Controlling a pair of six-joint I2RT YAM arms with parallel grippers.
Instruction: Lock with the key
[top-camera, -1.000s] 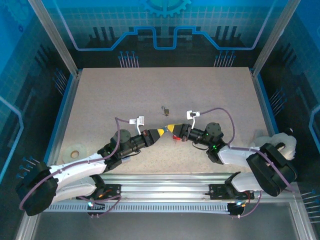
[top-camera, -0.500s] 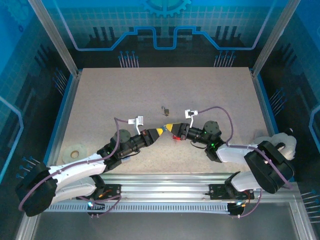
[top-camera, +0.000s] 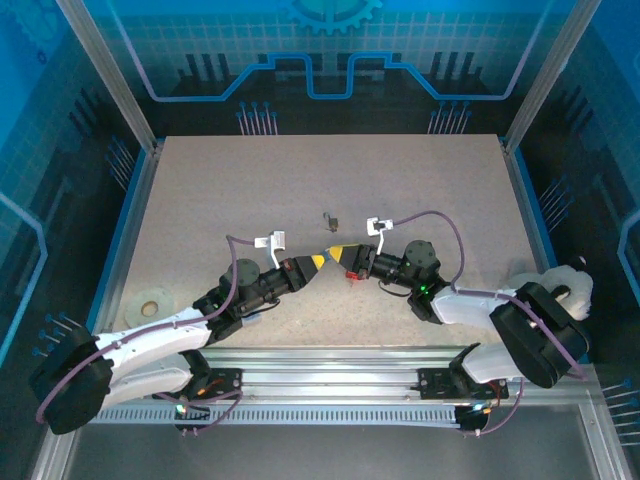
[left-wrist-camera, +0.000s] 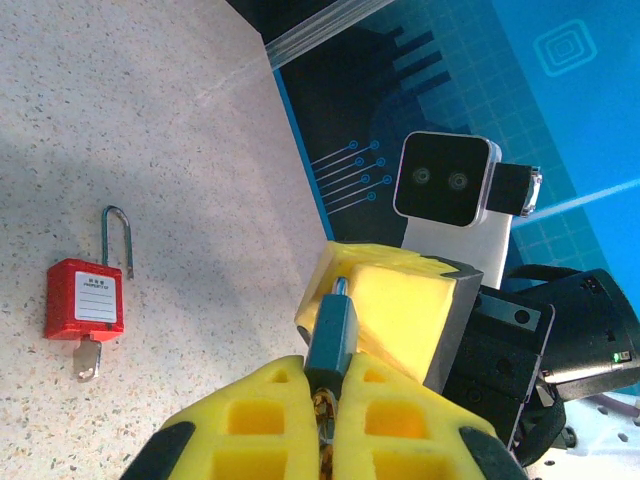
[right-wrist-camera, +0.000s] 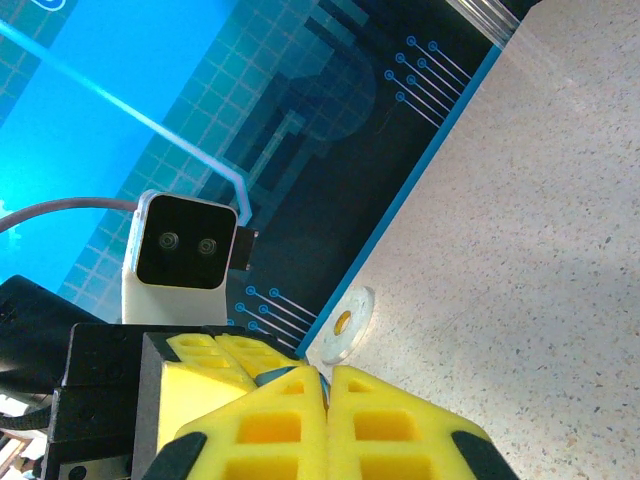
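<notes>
Your left claw (left-wrist-camera: 325, 380) is clamped on the key (left-wrist-camera: 331, 335), its metal part pinched between the yellow pads and its teal head up against your right claw (right-wrist-camera: 326, 385). That claw is closed tight, and you can't tell whether it grips anything. The two meet nose to nose over the front middle of the counter (top-camera: 420, 180). The red padlock (left-wrist-camera: 85, 300) lies flat just beside them with its shackle open; its white label's print is too small to read. A brass padlock (top-camera: 331, 219) sits near behind. You have wide bare room back and to both side edges, and a white ring (top-camera: 152, 300) rests by the left edge
</notes>
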